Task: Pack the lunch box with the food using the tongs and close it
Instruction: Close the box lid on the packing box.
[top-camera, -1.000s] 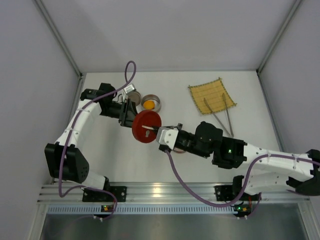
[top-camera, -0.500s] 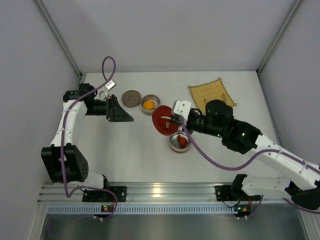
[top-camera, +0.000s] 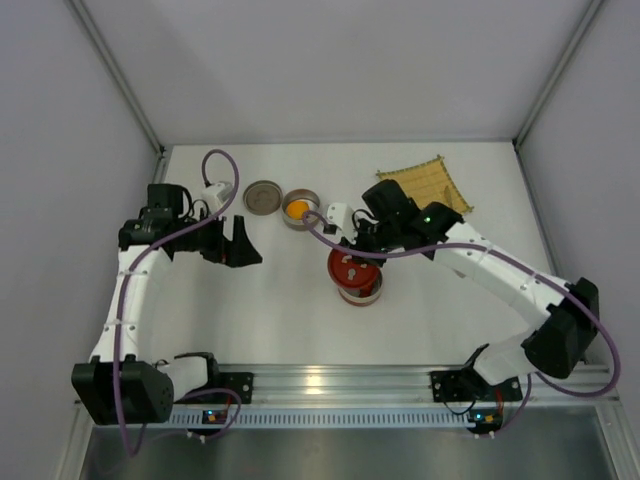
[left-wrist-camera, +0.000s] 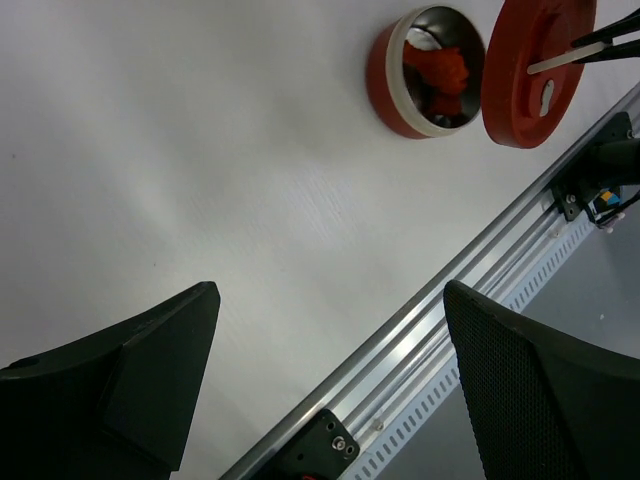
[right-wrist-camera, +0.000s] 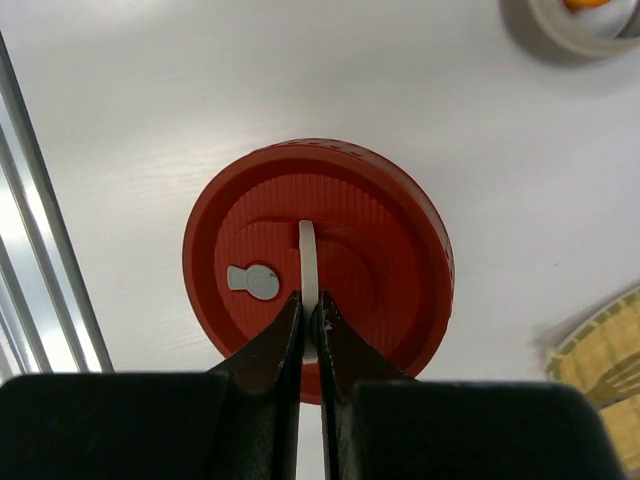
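Observation:
My right gripper (right-wrist-camera: 308, 312) is shut on the white handle (right-wrist-camera: 307, 250) of the red lunch box lid (right-wrist-camera: 380, 270). From the top, the lid (top-camera: 350, 266) hangs over the red lunch box bowl (top-camera: 364, 296). The left wrist view shows dark red food (left-wrist-camera: 440, 70) in that bowl (left-wrist-camera: 385, 75), with the lid (left-wrist-camera: 530, 70) raised beside and above it. An orange food piece (top-camera: 298, 209) lies in a small metal bowl (top-camera: 310, 196). My left gripper (top-camera: 243, 247) stands open and empty, well left of the bowl. The tongs are hidden.
A round grey lid (top-camera: 263, 196) lies left of the orange piece's bowl. A bamboo mat (top-camera: 432, 180) lies at the back right, partly under my right arm. The aluminium rail (left-wrist-camera: 470, 260) runs along the table's near edge.
My right gripper carried the red lid rightward, then down over the red bowl. My left gripper stayed wide open and drew back to the left.

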